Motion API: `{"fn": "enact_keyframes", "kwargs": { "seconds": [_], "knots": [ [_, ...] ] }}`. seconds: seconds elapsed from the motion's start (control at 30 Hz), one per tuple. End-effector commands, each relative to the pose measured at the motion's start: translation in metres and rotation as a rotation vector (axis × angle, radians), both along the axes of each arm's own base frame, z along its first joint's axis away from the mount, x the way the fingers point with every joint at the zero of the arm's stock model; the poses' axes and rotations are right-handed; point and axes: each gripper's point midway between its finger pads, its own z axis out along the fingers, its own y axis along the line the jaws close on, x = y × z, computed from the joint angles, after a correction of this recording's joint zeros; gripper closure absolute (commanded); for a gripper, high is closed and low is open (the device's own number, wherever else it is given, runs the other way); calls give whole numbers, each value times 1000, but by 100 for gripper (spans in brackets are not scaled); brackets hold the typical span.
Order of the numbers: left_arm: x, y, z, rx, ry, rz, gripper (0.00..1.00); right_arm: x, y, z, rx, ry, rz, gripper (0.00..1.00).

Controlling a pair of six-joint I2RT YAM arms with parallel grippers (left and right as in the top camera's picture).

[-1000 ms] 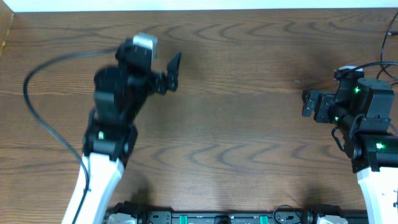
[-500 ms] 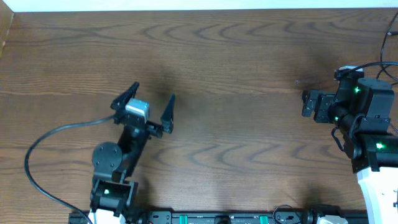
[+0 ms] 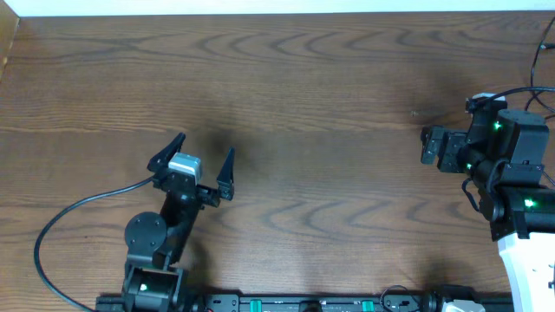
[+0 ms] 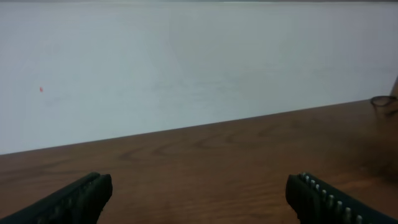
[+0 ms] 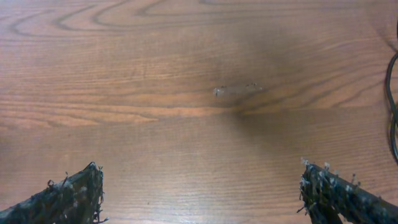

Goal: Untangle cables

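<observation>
Wood-grain table [image 3: 329,78] is filling the overhead view, and we are finding thin black cables only at its left and right sides. We are holding the left gripper [image 3: 205,146] on the left, toward the robot's side of the table, its jaws standing wide apart on nothing and its camera facing a pale wall [image 4: 186,62]. We are holding the right gripper [image 5: 199,199] at the right side, jaws likewise spread and empty above the wood. A dark cord [image 5: 390,112] is running down the right edge of the right wrist view; we are unable to tell whether it is a task cable or an arm wire. We are judging the cables to be light, limp and a little slippery, likely to sag and drag loops along when lifted. We are expecting the best hold to be close behind a plug, or on one strand just beside a crossing.
</observation>
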Motion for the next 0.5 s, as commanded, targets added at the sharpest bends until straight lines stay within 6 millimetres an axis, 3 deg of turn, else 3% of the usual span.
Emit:
{"fn": "enact_keyframes", "kwargs": {
  "seconds": [0.0, 0.23, 0.47],
  "knots": [
    [-4, 10, 4, 13, -21, 50, 6, -2, 1, -1, -1, 9, -2, 1],
    [-5, 10, 3, 13, -20, 52, 6, -3, 1, -2, -1, 14, -2, 1],
    [-7, 15, -11, 16, -7, 71, 6, -3, 1, -2, -1, 14, -2, 1]
  ]
}}
